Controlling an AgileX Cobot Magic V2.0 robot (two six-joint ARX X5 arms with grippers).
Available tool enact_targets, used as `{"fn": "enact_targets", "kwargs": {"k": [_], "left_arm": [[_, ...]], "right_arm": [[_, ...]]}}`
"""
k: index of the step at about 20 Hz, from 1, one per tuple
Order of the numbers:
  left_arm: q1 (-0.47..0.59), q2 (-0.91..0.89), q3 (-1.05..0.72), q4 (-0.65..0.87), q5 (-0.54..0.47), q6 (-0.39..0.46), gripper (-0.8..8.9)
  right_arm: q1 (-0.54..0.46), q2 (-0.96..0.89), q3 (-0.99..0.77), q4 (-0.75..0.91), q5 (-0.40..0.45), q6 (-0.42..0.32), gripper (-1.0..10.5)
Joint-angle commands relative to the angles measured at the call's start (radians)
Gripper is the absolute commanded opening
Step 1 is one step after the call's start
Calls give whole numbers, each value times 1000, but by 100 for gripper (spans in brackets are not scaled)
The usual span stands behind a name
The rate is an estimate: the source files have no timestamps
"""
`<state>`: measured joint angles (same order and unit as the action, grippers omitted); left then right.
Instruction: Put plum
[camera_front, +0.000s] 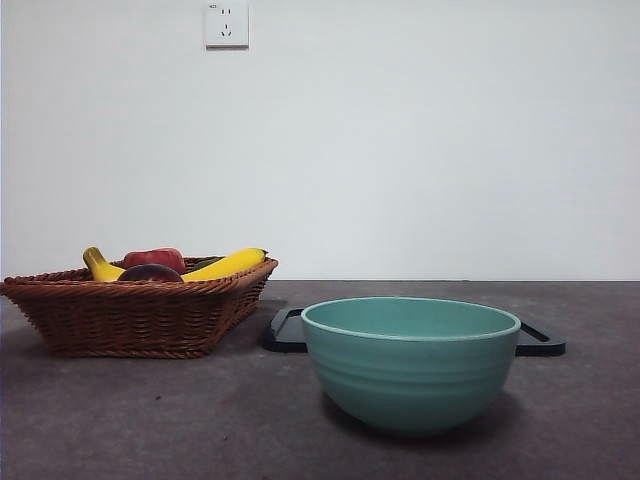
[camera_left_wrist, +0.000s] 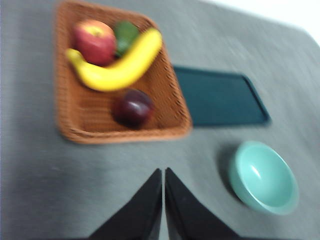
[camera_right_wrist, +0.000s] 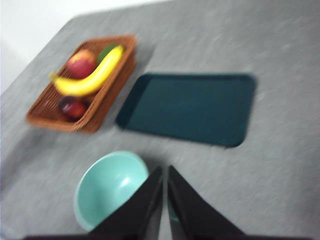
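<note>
The plum (camera_left_wrist: 133, 108) is sitting in the wicker basket (camera_left_wrist: 82, 120), just beside the banana (camera_left_wrist: 120, 67), with a red apple (camera_left_wrist: 93, 41) and something green (camera_left_wrist: 125, 34) behind it. From the front view only its dark top is peeking over the rim. The wrist views are showing the dark tray (camera_right_wrist: 192, 107) laid flat, which the teal bowl (camera_front: 410, 360) is mostly hiding from the front. The left gripper (camera_left_wrist: 163, 172) and the right gripper (camera_right_wrist: 164, 170) are both hanging high above the table, jaws pressed together on nothing.

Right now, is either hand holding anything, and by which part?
Nothing is held. Both the left hand and the right hand are shut with nothing between them, up above the table. The plum lies in the basket.
</note>
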<state>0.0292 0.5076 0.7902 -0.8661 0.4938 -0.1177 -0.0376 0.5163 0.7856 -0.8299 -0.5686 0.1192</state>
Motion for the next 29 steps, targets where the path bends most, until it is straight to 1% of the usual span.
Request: {"fn": "enact_targets", "kwargs": {"k": [1, 5, 7, 9, 13, 14, 15, 16, 17, 18, 19, 20, 26, 29], "left_arm": [[-23, 51, 52, -18, 32, 60, 9], [-81, 142, 105, -85, 87, 111, 9], [-113, 180, 115, -125, 100, 132, 9], [-140, 207, 116, -132, 101, 133, 9], [-148, 220, 116, -128, 101, 133, 11], [-148, 220, 116, -128, 101, 133, 37], [-148, 219, 116, -129, 101, 132, 100], [-148, 219, 116, -129, 101, 132, 184], [-148, 220, 116, -128, 101, 132, 295], [-148, 220, 116, -128, 101, 131, 370], [-148, 220, 116, -128, 101, 128, 421], [-148, 220, 116, -128, 101, 128, 444], [-148, 220, 116, -129, 101, 123, 441], [-148, 227, 120, -126, 96, 75, 441]], "right_arm": [[29, 65, 62, -62, -18, -69, 5], [101, 159, 140, -167, -19, -135, 5], [132, 185, 151, -181, -19, -145, 5], [156, 202, 151, -189, -19, -158, 5], [174, 208, 151, -188, -18, -161, 6], [174, 208, 151, -188, -19, -161, 12], [174, 208, 151, -188, -18, -161, 68], [174, 208, 151, -188, -18, -160, 155], [174, 208, 151, -188, -18, -157, 270], [174, 208, 151, -188, -18, -157, 339], [174, 208, 151, -188, -18, -157, 369], [174, 208, 151, -188, -18, -156, 369], [174, 208, 151, -188, -19, -152, 369], [174, 208, 151, -188, -19, -149, 369]]}}
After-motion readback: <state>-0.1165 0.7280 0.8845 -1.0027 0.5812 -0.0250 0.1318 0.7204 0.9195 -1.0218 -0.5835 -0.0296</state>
